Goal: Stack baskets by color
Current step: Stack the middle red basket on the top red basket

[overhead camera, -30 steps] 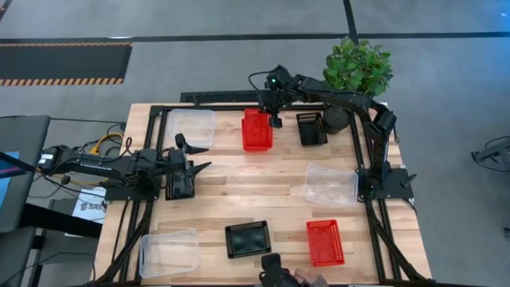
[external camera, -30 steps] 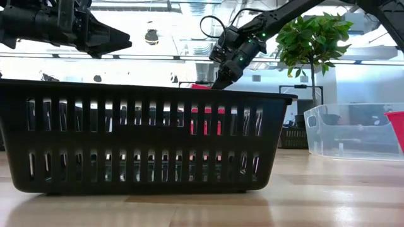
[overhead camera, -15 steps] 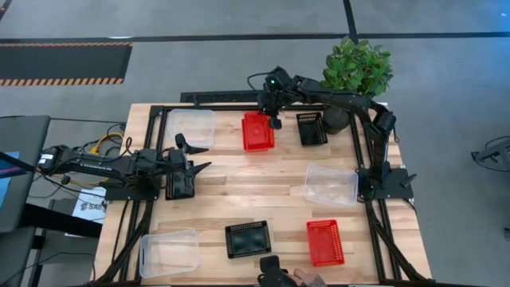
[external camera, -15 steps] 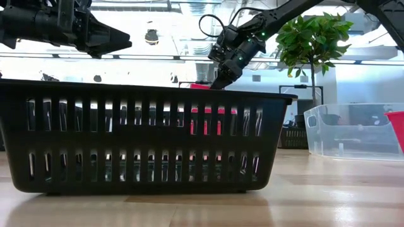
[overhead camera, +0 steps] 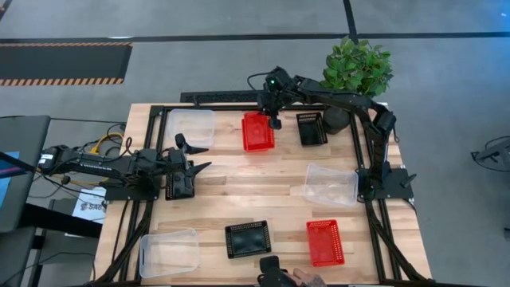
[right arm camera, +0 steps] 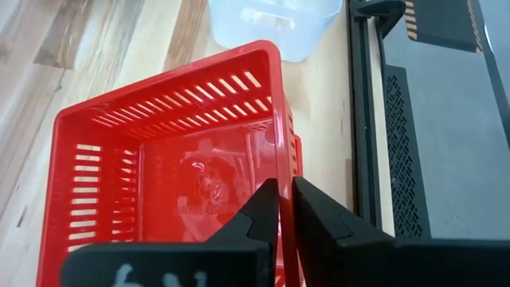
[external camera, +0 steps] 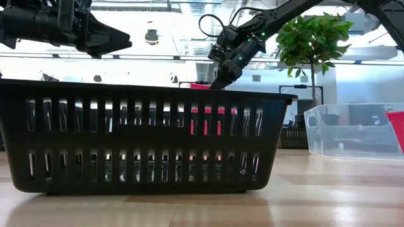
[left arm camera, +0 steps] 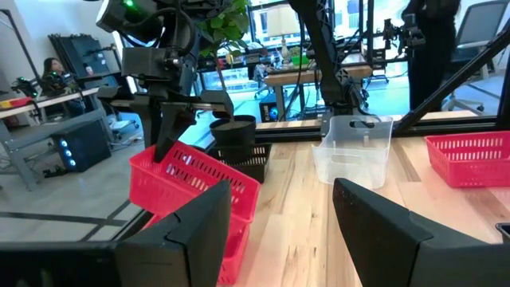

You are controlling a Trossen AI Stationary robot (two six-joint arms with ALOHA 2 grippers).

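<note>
The right hand pinches a red basket's rim with its fingers almost closed, the left hand waits open, and the held basket sits tilted on another red one.

In the low view, a black slotted plastic basket standing nearest the camera hid most of the table behind it. The red mesh plastic basket beyond showed through its slots and just above its rim. A second red basket was cut off at the right edge.
</note>
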